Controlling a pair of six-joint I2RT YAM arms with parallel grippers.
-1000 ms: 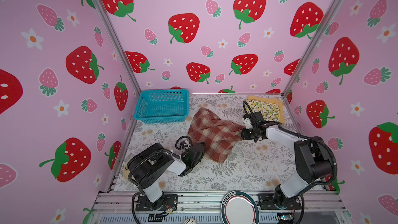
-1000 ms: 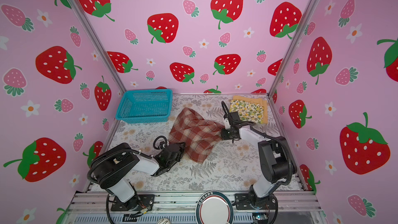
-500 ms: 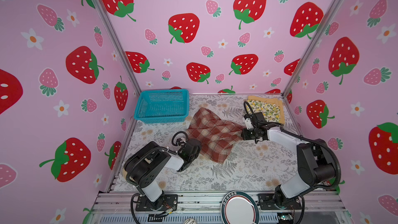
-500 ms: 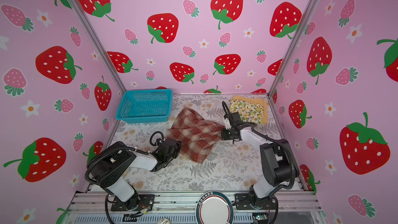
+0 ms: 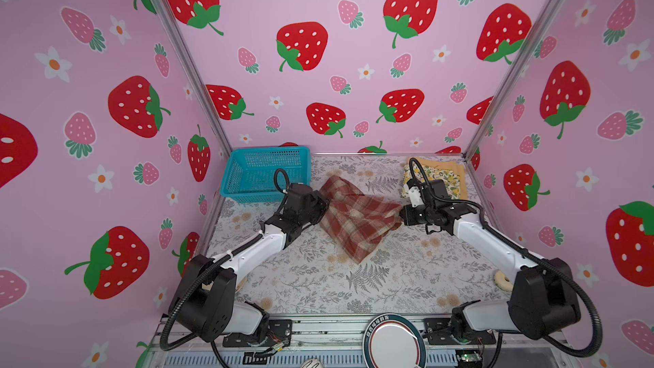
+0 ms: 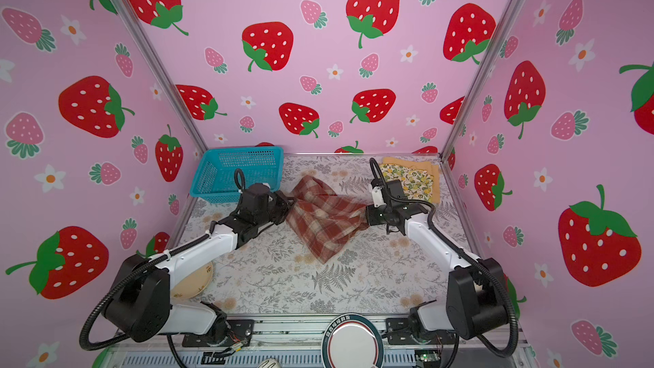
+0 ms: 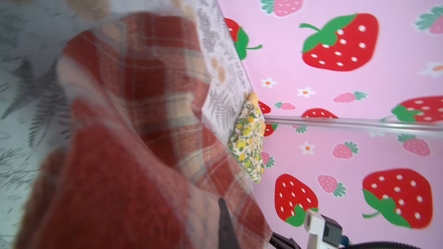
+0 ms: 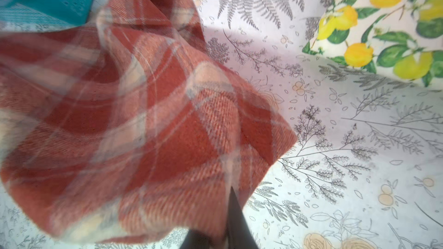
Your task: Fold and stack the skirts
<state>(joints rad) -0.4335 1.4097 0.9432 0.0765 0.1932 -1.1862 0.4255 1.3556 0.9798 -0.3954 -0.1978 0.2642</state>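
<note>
The red-brown and cream plaid skirt point(image 5: 357, 221) hangs stretched between both grippers over the middle of the table, its lower corner trailing toward the front. My left gripper point(image 5: 323, 205) is shut on its left edge and my right gripper point(image 5: 401, 214) is shut on its right edge. Both top views show this, with the plaid skirt point(image 6: 325, 223) between them. In the left wrist view, cloth covers the jaws except for one dark finger point(image 7: 226, 226) point(image 8: 237, 219); in the right, two dark fingers show with cloth between them. The lemon-print skirt point(image 5: 437, 178) lies folded on the mustard-yellow skirt point(image 5: 456, 168) at the back right corner.
A teal mesh basket point(image 5: 263, 175) stands at the back left, just behind the left gripper. A beige plate point(image 6: 193, 281) lies by the left arm's base. A small pale ring point(image 5: 502, 281) sits near the right arm's elbow. Pink strawberry walls close three sides.
My left gripper has shut on the plaid skirt's left edge and risen toward the back. The skirt has come up off the table between the two grippers. The right gripper stayed shut.
</note>
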